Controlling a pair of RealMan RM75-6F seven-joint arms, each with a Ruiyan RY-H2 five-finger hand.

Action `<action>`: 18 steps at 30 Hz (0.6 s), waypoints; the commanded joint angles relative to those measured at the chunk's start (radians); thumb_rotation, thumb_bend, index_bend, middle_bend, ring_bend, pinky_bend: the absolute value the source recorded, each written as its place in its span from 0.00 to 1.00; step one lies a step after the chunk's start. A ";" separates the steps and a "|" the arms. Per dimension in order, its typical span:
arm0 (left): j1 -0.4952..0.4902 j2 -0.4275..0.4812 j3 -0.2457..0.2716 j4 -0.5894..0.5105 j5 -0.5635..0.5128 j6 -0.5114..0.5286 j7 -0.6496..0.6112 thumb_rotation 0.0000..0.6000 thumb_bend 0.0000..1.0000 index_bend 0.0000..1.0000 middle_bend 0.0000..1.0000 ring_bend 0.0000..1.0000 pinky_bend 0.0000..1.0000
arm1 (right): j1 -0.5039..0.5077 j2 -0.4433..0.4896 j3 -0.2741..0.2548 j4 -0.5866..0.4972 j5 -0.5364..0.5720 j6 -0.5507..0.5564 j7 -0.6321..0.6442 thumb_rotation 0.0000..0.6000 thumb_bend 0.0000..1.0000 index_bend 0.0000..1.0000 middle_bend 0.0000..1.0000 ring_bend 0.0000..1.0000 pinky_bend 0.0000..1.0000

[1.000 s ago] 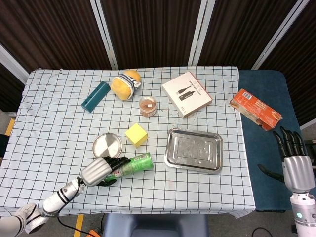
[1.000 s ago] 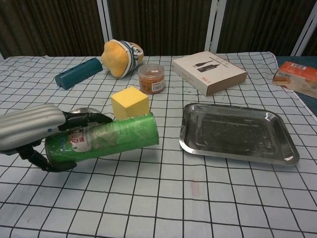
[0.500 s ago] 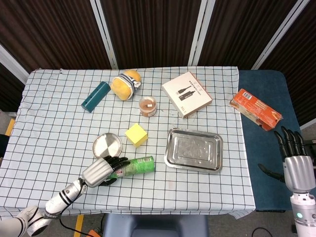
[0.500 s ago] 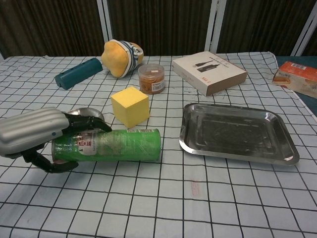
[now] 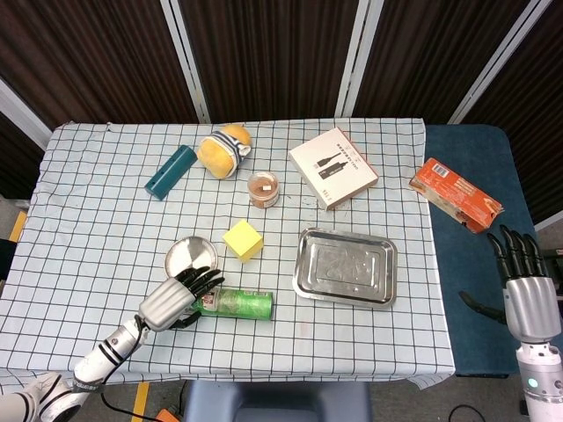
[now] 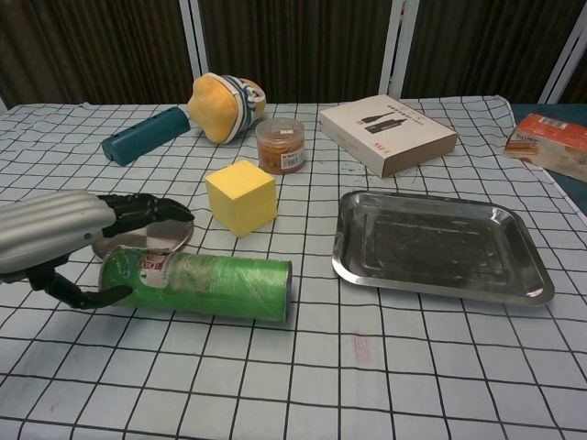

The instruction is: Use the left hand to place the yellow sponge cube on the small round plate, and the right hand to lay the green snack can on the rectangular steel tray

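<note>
White desk cloth (image 5: 369, 352) gridded in black. Green snack can (image 6: 206, 285); yellow sponge cube (image 6: 240, 196) at its 12 o'clock. Silver plate (image 5: 185, 256) and tray (image 5: 345, 265). Teal tube (image 5: 171, 171), orange packet (image 5: 455, 194), silver-and-black left hand (image 6: 64, 240).

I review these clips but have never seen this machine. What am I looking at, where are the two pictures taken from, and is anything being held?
It is a two-armed robot with human-like hands at a checked table. One picture looks down from its head, the other forward from its chest. The left hand arches over the green snack can, which lies on the cloth; whether it grips is unclear. The right hand hangs open off to the side. Also there: the yellow sponge cube, small round plate and rectangular steel tray.
</note>
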State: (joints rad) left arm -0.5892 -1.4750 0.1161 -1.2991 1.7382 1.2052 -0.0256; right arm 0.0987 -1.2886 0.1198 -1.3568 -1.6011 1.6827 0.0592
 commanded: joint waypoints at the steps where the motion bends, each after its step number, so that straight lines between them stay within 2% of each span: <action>1: 0.006 0.022 -0.028 -0.041 -0.031 0.003 0.009 1.00 0.40 0.00 0.02 0.07 0.19 | 0.000 0.000 -0.001 0.000 -0.001 -0.001 -0.001 1.00 0.05 0.04 0.00 0.00 0.00; 7: 0.000 0.050 -0.119 -0.111 -0.124 -0.003 0.091 1.00 0.39 0.00 0.03 0.07 0.20 | -0.001 0.000 -0.003 -0.001 -0.006 0.002 0.003 1.00 0.05 0.04 0.00 0.00 0.00; 13: -0.053 0.058 -0.183 -0.169 -0.214 -0.106 0.191 1.00 0.39 0.00 0.00 0.02 0.20 | -0.004 0.008 -0.019 -0.004 -0.028 0.005 0.000 1.00 0.05 0.05 0.00 0.00 0.00; 18: -0.094 0.025 -0.233 -0.200 -0.318 -0.183 0.297 1.00 0.38 0.00 0.00 0.00 0.19 | -0.006 0.016 -0.025 -0.011 -0.034 0.005 0.002 1.00 0.05 0.04 0.00 0.00 0.00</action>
State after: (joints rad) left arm -0.6566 -1.4325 -0.0858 -1.4782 1.4696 1.0638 0.2238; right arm 0.0932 -1.2739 0.0957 -1.3664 -1.6343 1.6877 0.0600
